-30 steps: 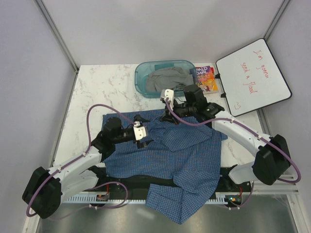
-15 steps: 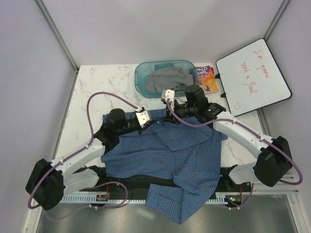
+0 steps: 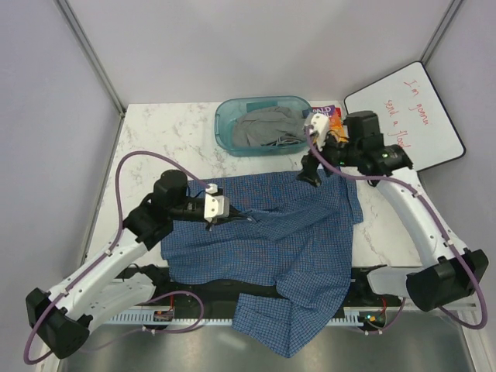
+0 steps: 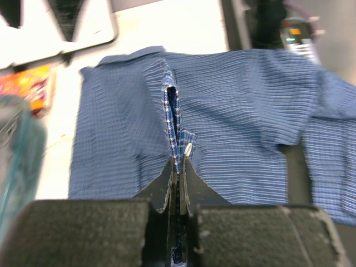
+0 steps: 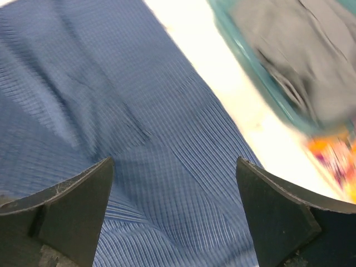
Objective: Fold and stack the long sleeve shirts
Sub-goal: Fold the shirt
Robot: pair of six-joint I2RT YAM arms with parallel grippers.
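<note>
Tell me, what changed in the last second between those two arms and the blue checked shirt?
The right gripper let go of the blue fine-checked cloth shirt and swung toward the far right, jaws open. The left gripper closed on a raised fold of the shirt's front. The flap bunched mid-shirt is still held up. The teal plastic bin of grey cloth and the white rectangular whiteboard stayed put.

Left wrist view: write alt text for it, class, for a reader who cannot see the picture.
The left gripper is shut on a raised fold of a blue checked shirt, seen from just behind its two dark fingers. The shirt lies spread on a white table, collar at the far end, with a teal bin blurred at the left edge.
</note>
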